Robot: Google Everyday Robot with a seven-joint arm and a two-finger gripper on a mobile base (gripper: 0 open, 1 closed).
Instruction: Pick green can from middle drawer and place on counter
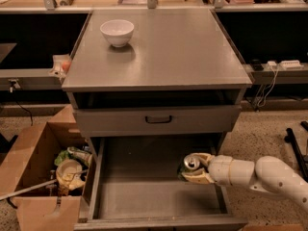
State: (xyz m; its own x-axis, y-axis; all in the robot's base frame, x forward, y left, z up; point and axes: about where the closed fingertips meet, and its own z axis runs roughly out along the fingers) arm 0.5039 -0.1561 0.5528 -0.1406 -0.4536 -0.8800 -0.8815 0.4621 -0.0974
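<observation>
Green can [191, 163] lower right of frame, near right side of drawer [144, 196], gripper [195, 171] pinching it. Lift straight, clear the drawer front [159, 121] above, then set down on counter [168, 52] well away from bowl [117, 32].

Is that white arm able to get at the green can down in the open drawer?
Very likely yes. The gripper is over the open middle drawer and closed around the green can, with nothing between them.

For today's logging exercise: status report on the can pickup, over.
Pincer over middle drawer, shut on green can. White bowl on counter, back left. Nothing in the way.
</observation>
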